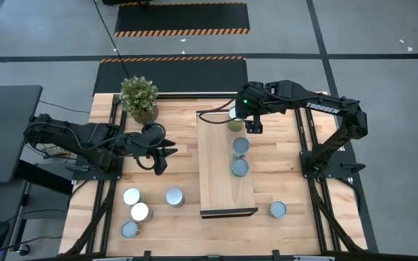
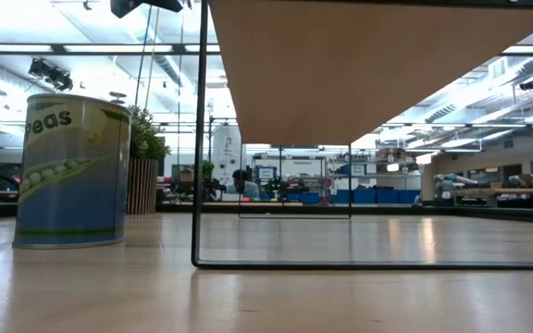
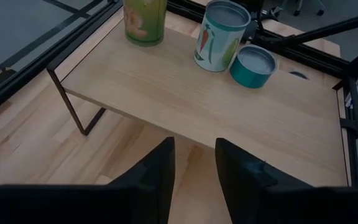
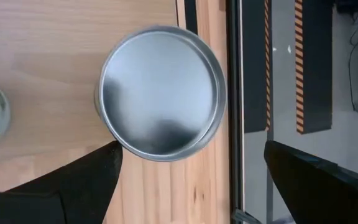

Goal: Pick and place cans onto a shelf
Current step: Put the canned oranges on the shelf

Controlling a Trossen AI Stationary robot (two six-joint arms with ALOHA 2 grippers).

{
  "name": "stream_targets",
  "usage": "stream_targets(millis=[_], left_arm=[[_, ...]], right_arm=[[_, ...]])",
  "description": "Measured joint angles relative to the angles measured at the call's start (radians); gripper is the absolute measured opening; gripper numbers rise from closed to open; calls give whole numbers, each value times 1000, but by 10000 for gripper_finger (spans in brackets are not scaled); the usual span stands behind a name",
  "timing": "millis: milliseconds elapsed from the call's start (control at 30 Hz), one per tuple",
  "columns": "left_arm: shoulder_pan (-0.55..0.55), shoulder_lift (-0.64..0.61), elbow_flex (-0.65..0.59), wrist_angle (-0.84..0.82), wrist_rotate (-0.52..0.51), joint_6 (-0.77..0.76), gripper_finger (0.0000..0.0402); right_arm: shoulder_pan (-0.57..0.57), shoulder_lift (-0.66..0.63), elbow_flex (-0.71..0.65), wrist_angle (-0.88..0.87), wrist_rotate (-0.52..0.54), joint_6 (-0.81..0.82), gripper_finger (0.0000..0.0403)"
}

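While the left arm stretches high across the table's left side, its left gripper (image 1: pixel 167 154) hangs over bare wood beside the shelf (image 1: pixel 216 174), holding nothing, jaws only narrowly parted. Four cans (image 1: pixel 133 196) stand near the front-left corner. On the shelf sit three cans in a row — two close together (image 1: pixel 239 167), one (image 1: pixel 235 124) at the far end. Bent inward from the right, the right gripper (image 1: pixel 255 125) hovers above that far can, jaws spread wide. One can (image 1: pixel 278 209) stands front-right.
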State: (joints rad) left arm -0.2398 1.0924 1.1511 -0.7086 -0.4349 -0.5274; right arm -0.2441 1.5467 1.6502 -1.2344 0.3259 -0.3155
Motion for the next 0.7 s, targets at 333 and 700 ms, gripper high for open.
stream_targets(millis=[333,700], left_arm=[[0,0,0,1,0,-1,121],[0,0,0,2,19,-19,121]], right_arm=[[-20,0,-3,7,47,-2,400],[-22,0,-3,27,101,4,400]])
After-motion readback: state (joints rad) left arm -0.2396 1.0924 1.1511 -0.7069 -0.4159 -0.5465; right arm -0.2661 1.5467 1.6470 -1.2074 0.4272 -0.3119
